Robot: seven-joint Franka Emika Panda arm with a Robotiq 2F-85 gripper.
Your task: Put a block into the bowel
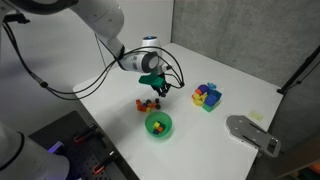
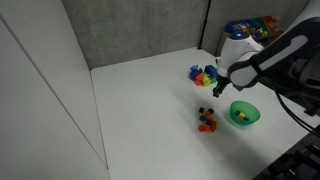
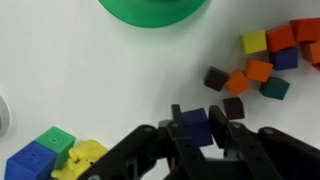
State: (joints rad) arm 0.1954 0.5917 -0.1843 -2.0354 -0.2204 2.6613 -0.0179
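The bright green bowl (image 1: 159, 124) sits on the white table and shows in both exterior views (image 2: 244, 113); its rim shows at the top of the wrist view (image 3: 152, 10). My gripper (image 3: 196, 122) is shut on a dark blue block (image 3: 196, 128) and holds it above the table, between the larger blocks and the small pile of loose blocks (image 3: 268, 62). In the exterior views the gripper (image 1: 159, 90) (image 2: 219, 88) hangs above the loose blocks (image 1: 146, 103) (image 2: 207, 121).
A heap of larger blue, yellow and purple blocks (image 1: 207, 96) (image 2: 203, 74) (image 3: 48, 157) lies to one side. A grey flat object (image 1: 250, 131) lies near the table edge. Cables trail from the arm.
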